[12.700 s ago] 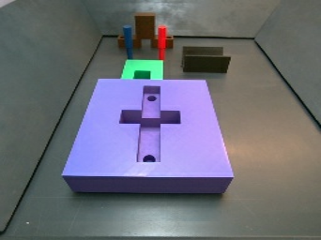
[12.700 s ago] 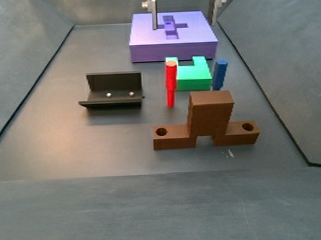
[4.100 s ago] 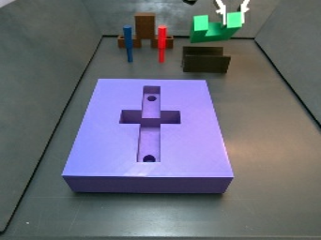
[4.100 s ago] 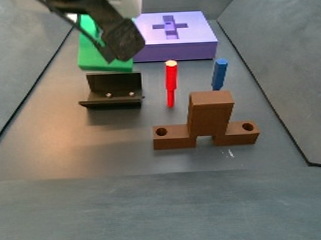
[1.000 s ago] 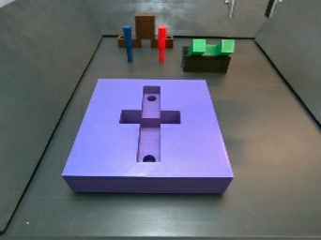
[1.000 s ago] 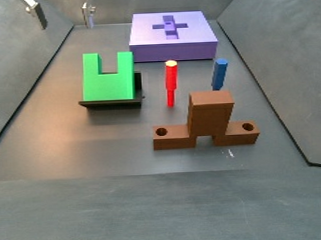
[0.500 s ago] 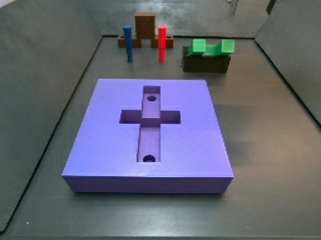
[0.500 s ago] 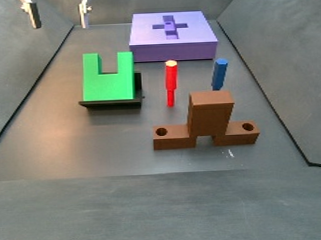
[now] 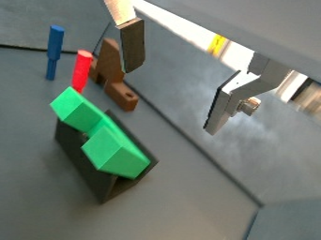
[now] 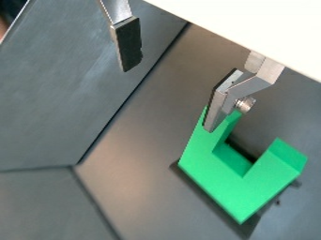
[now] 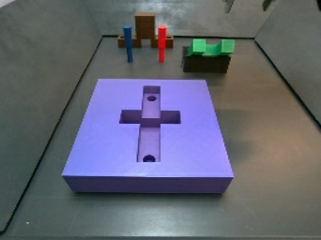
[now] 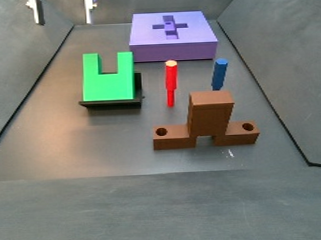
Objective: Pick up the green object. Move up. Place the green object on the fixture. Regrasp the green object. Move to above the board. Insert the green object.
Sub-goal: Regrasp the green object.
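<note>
The green object (image 11: 211, 46) is a bright green notched piece resting on the dark fixture (image 11: 206, 64) at the back right, beyond the board (image 11: 189, 122). It also shows in a side view (image 12: 108, 76), on the fixture (image 12: 112, 102). My gripper (image 12: 63, 10) is open and empty, high above and to one side of the piece. Only its fingertips (image 11: 230, 5) show at the frame's edge. In both wrist views the green object (image 9: 98, 141) (image 10: 238, 164) lies below the gripper (image 9: 182, 73) (image 10: 175, 73), apart from the fingers (image 9: 131, 42).
A red peg (image 12: 171, 81), a blue peg (image 12: 221, 73) and an orange-brown block (image 12: 211, 120) stand beside the fixture. The purple board (image 12: 200, 35) lies further along the floor. Grey walls close the floor in on both sides.
My open gripper has shifted only slightly, staying high over the fixture. The green object has stayed on the fixture.
</note>
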Robot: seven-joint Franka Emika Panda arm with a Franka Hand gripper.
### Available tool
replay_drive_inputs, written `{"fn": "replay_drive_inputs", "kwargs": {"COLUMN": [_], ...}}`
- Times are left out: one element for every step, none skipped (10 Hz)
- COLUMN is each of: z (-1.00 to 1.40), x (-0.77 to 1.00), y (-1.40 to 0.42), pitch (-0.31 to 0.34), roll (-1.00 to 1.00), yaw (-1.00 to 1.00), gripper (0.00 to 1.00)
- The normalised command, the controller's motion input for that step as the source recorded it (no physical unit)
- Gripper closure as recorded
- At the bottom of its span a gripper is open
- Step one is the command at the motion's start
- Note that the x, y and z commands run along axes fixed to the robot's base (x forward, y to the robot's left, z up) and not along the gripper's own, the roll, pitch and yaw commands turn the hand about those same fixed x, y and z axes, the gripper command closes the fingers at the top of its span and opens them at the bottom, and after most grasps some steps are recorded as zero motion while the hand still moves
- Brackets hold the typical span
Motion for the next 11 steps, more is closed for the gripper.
{"fn": "replay_drive_inputs", "kwargs": {"z": [0.00,0.00,0.00,-0.46,-0.30,0.00,-0.22,-0.59,-0.64,-0.59,-0.41], "x": [0.00,-0.01,-0.02,-0.28,0.00,0.00,0.11,0.20,0.17,0.14,0.15], "y": [-0.11,-0.10,-0.14,-0.13,-0.01,0.00,0.03,0.00,0.00,-0.01,-0.04], "pitch": [0.086,0.086,0.083,0.000,0.077,0.000,0.000,0.203,0.214,0.234,0.174], "roll": [1.00,1.00,1.00,0.85,0.12,-0.01,0.00,0.04,0.16,0.25,0.21], "yaw": [0.31,0.32,0.32,0.28,0.16,0.00,0.06,0.01,0.04,0.06,0.05], "gripper": [0.00,0.00,0.00,0.00,0.00,0.00,0.00,0.00,0.00,0.00,0.00]}}
